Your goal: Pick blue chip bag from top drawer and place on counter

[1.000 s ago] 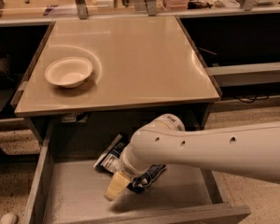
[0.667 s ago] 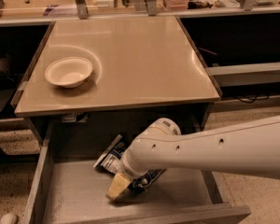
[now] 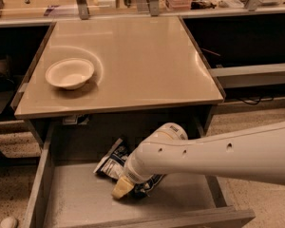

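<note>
The top drawer (image 3: 37, 190) is pulled open below the counter (image 3: 147, 56). The blue chip bag (image 3: 110, 161) lies crumpled on the drawer floor near the middle, with its white panel facing up and left. My gripper (image 3: 121, 188) reaches down into the drawer from the right on a thick white arm. Its yellowish tip rests on the near part of the bag and hides that part. The bag is still on the drawer floor.
A white round bowl (image 3: 69, 73) sits on the left side of the counter. A wooden bench with metal posts (image 3: 80, 1) runs along the back. Dark open shelves flank the counter. The drawer's front wall (image 3: 180, 218) is at the bottom.
The arm's wrist has shifted only slightly. The gripper tip has moved down a little and begun closing on the bag, and the bag has shifted slightly.
</note>
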Motion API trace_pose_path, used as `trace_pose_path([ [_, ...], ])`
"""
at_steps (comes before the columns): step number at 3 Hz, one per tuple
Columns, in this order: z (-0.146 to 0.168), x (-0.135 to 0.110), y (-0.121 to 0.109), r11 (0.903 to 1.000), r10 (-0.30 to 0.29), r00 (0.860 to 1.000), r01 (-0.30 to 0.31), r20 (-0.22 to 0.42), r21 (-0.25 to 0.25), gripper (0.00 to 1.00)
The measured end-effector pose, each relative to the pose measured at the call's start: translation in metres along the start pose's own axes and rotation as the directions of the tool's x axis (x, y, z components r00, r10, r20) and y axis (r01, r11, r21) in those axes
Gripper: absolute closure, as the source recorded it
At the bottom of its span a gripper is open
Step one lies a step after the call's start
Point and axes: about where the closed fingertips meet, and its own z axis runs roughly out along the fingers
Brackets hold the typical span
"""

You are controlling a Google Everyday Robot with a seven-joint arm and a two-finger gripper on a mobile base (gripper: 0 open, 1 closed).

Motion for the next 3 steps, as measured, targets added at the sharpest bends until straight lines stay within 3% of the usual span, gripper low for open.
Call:
trace_pose_path([
  [3,-0.0037,-0.0016,-0.0002,1.0,0.001,1.0,-0.001,0.002,-0.001,0.87],
])
